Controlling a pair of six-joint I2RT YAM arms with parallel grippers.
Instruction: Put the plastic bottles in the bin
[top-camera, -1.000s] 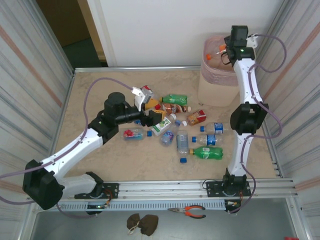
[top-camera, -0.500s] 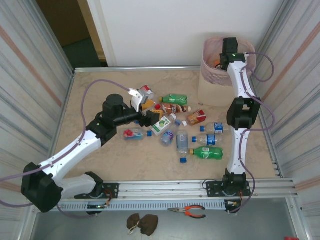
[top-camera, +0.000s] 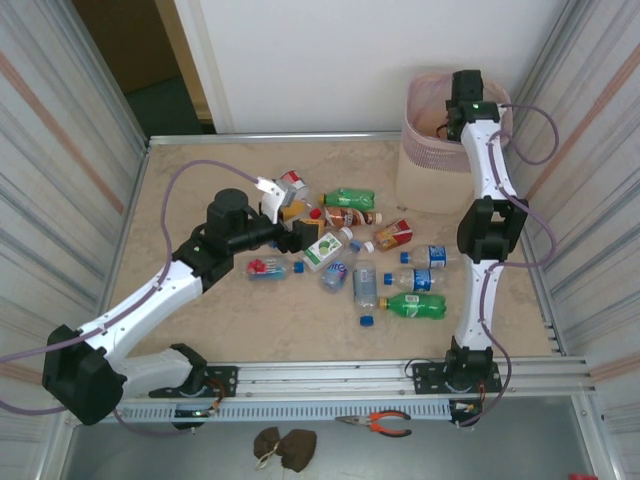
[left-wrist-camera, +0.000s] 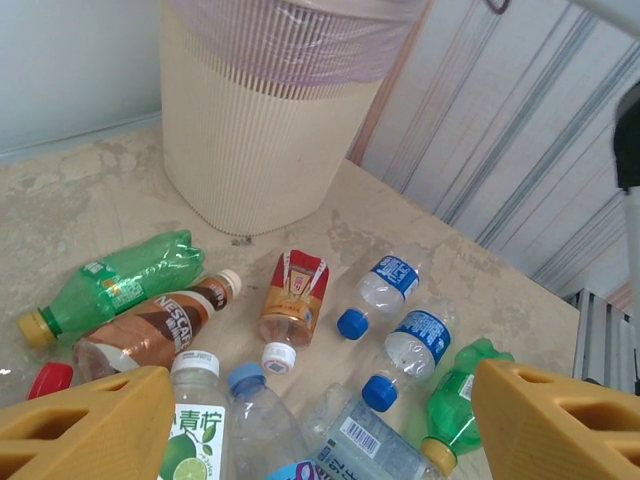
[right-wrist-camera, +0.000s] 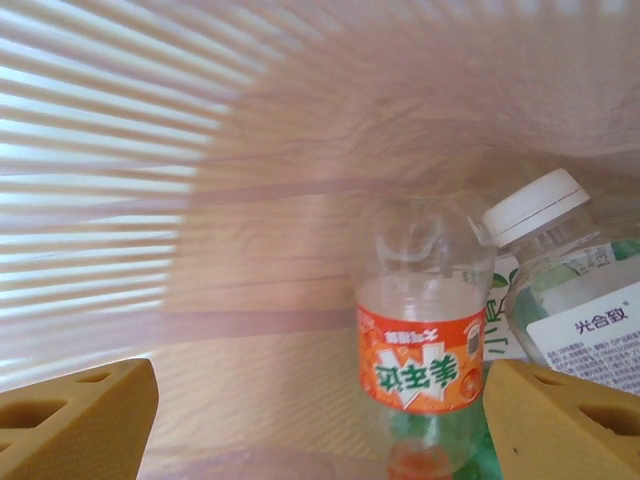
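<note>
Several plastic bottles lie in a loose heap mid-table: a green one (top-camera: 350, 198), a brown Nescafe one (left-wrist-camera: 150, 328), a red-orange one (left-wrist-camera: 293, 298), two blue-labelled ones (left-wrist-camera: 385, 285) and another green one (top-camera: 415, 306). My left gripper (top-camera: 302, 228) hovers over the heap's left side, open, its orange fingers (left-wrist-camera: 85, 425) wide apart with nothing between them. The pale pink bin (top-camera: 435, 165) stands at the back right. My right gripper (top-camera: 448, 122) reaches down into it, open. Below it an orange-labelled bottle (right-wrist-camera: 425, 360) lies free inside the bin (right-wrist-camera: 250, 200), beside a white-capped bottle (right-wrist-camera: 570, 300).
Blue caps (top-camera: 367, 321) sit on some of the bottles. Striped curtain-like walls close in the left and right sides. Orange-handled pliers (top-camera: 385, 424) lie on the ledge in front of the arm bases.
The right gripper came down from above the bin into its mouth and opened, letting the orange-labelled bottle drop inside. The left arm shifted slightly left, then held still.
</note>
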